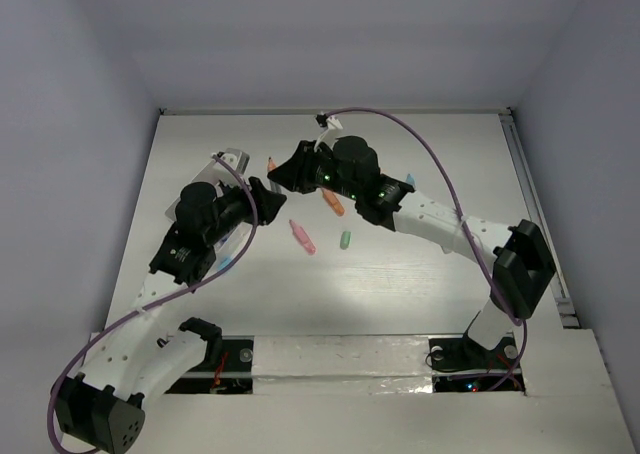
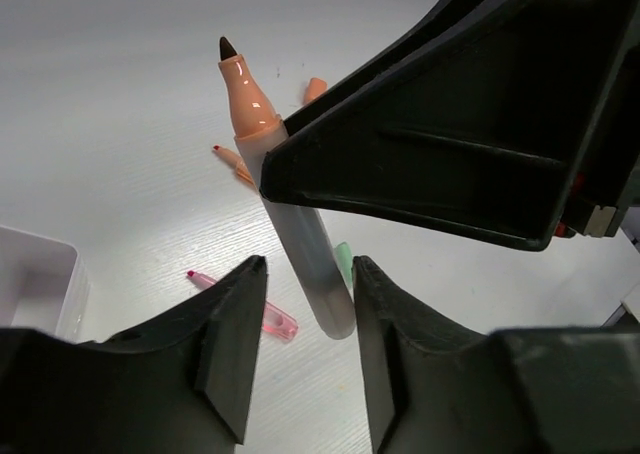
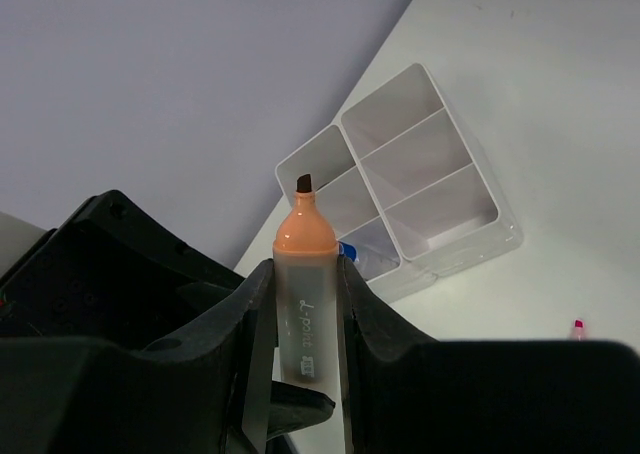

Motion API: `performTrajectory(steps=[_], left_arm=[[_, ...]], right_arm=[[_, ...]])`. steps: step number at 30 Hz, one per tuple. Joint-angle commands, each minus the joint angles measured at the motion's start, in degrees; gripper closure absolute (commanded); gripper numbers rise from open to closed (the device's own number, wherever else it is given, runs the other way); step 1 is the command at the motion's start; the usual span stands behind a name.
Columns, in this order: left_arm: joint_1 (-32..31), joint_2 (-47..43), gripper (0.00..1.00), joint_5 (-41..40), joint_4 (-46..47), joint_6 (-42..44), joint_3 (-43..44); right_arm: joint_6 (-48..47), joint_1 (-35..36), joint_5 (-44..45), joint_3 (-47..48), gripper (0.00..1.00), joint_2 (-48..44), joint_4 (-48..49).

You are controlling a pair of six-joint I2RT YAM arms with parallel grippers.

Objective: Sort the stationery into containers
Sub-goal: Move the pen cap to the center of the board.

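The left arm [image 1: 140,359] and right arm [image 1: 430,219] both have white link shells joined by black motor housings. A purple cable [image 1: 400,124] loops along each. Small green lights [image 1: 327,181], perhaps status LEDs, glow at the right wrist. The left gripper [image 2: 310,269] has matte black, angular moulded fingers [image 2: 228,344].

Left arm [image 1: 150,304] and right arm [image 1: 450,224] meet left of the counter's [image 1: 420,294] middle. Right gripper [image 3: 305,274]: jaws clamped on an orange marker [image 3: 303,314]. Left gripper [image 2: 308,274]: jaws parted, flanking its barrel.
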Motion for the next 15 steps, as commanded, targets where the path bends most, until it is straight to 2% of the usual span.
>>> performTrajectory(steps=[1,3,4,6,7,8,12,15], left_arm=[[-0.04,0.09,0.66,0.08,1.33,0.59,0.59],[-0.04,0.26,0.71,0.0,1.33,0.59,0.67],[-0.04,0.26,0.79,-0.27,1.16,0.59,0.85],[-0.04,-0.35,0.87,-2.01,0.81,0.68,0.94],[-0.04,-0.53,0.96,-2.55,0.72,0.68,0.94],[-0.04,-0.79,1.0,-2.9,0.72,0.68,0.94],[-0.04,-1.76,1.0,-2.73,0.63,1.03,0.67],[-0.04,-2.37,1.0,-1.68,1.07,1.21,0.59]], right_arm=[[0.46,0.47,-2.21,-0.01,0.98,-3.11,5.53],[0.28,0.47,-2.21,-0.01,0.98,-3.28,5.36],[0.28,0.47,-2.29,-0.1,0.98,-3.55,5.36],[-0.07,0.47,-2.38,-0.27,0.98,-3.81,5.18],[-0.24,0.47,-2.21,-0.27,0.98,-3.9,5.01],[-0.51,0.47,-1.95,-0.45,0.98,-4.16,4.4],[-2.78,0.47,-1.24,-1.06,0.93,-5.65,2.55],[-5.15,0.47,-1.76,-0.37,0.79,-6.88,-0.61]])
